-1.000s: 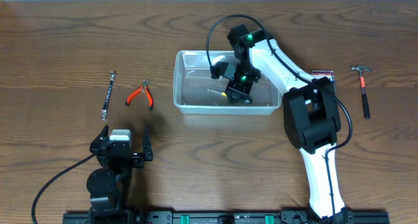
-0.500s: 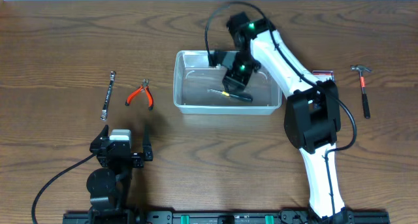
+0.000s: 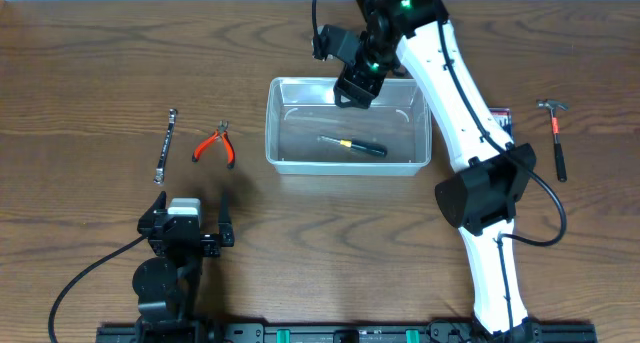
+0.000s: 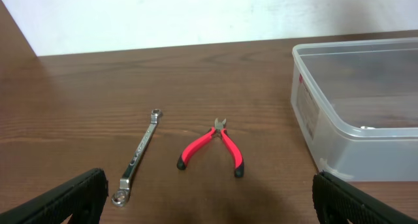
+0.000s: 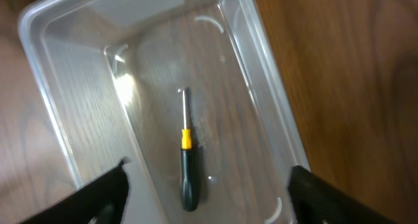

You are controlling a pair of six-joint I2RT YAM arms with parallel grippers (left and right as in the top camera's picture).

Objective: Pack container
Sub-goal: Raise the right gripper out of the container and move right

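Note:
The clear plastic container sits at the table's middle; it also shows in the left wrist view and the right wrist view. A black-and-yellow screwdriver lies inside it, seen from above in the right wrist view. My right gripper hangs open and empty above the container's far rim, its fingers wide apart. My left gripper is open and empty near the front left.
Red-handled pliers and a silver wrench lie left of the container. A hammer lies at the far right. A blue-and-red case is partly hidden behind the right arm.
My right gripper has let go of the screwdriver in the container and risen up and toward the far rim. The left arm has not moved.

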